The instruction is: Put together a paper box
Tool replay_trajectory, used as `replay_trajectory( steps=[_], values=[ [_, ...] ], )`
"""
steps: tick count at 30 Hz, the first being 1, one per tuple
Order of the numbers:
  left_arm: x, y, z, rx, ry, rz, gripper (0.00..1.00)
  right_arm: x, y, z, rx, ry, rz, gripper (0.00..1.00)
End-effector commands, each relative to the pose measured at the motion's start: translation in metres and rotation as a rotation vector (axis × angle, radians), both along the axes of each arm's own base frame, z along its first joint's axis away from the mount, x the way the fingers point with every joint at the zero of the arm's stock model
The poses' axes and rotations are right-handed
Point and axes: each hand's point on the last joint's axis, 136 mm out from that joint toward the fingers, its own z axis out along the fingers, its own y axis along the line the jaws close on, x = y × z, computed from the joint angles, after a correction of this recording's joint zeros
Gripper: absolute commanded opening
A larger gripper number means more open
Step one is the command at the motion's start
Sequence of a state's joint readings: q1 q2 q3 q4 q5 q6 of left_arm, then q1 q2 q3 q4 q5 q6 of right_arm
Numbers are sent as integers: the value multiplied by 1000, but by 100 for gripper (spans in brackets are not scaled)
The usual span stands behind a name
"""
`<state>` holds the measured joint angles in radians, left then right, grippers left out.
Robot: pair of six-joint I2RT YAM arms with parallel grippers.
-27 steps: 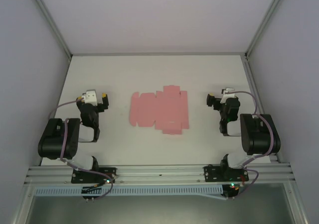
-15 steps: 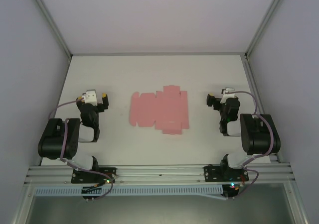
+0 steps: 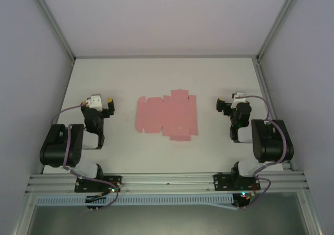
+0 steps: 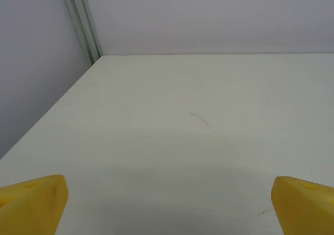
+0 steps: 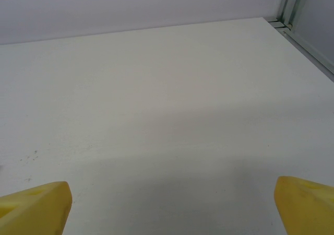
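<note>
The paper box (image 3: 167,115) is a flat pale pink die-cut sheet with flaps, lying in the middle of the white table (image 3: 167,78). My left gripper (image 3: 100,102) sits to its left, well apart from it. My right gripper (image 3: 229,102) sits to its right, also apart. Both are open: the yellow fingertips (image 4: 32,203) of the left gripper (image 4: 169,206) stand far apart over bare table, and so do the yellow fingertips (image 5: 305,202) of the right gripper (image 5: 169,206). Nothing lies between either pair.
Pale walls with aluminium posts (image 3: 52,22) close in the table on the left, right and back. A metal rail (image 3: 167,181) runs along the near edge where the arm bases stand.
</note>
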<state>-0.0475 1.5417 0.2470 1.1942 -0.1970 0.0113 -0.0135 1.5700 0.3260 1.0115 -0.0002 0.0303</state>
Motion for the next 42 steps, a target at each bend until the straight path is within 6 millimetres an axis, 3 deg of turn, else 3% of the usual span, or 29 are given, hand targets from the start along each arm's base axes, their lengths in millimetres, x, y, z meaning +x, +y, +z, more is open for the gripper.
replay_trajectory(
  steps=[1, 13, 19, 22, 24, 27, 31, 33, 37, 42],
  values=[
    [4, -1, 4, 11, -12, -11, 100, 4, -3, 7, 7, -21, -17, 100],
    [3, -1, 6, 13, -18, -11, 100, 3, -3, 8, 6, -25, -17, 100],
    [5, 0, 31, 8, 9, -4, 100, 4, -4, 37, 7, 1, -23, 100],
    [7, -5, 46, -89, 56, -10, 100, 8, -1, 61, 48, 50, -32, 100],
    [9, -20, 59, -163, 89, -69, 100, 10, 10, 73, 95, 122, -13, 100],
    [9, -44, 66, -304, 204, -126, 100, 6, 40, 79, 119, 257, 38, 91],
    [0, -105, 54, -411, 396, -302, 100, -6, 92, 74, 185, 413, 126, 76],
    [-6, -131, 46, -397, 468, -357, 100, -13, 120, 67, 257, 468, 174, 68],
    [-14, -160, 27, -472, 565, -434, 100, -20, 161, 43, 322, 547, 242, 48],
    [-18, -167, -5, -504, 654, -441, 100, -21, 186, 1, 324, 665, 277, 36]
  ],
)
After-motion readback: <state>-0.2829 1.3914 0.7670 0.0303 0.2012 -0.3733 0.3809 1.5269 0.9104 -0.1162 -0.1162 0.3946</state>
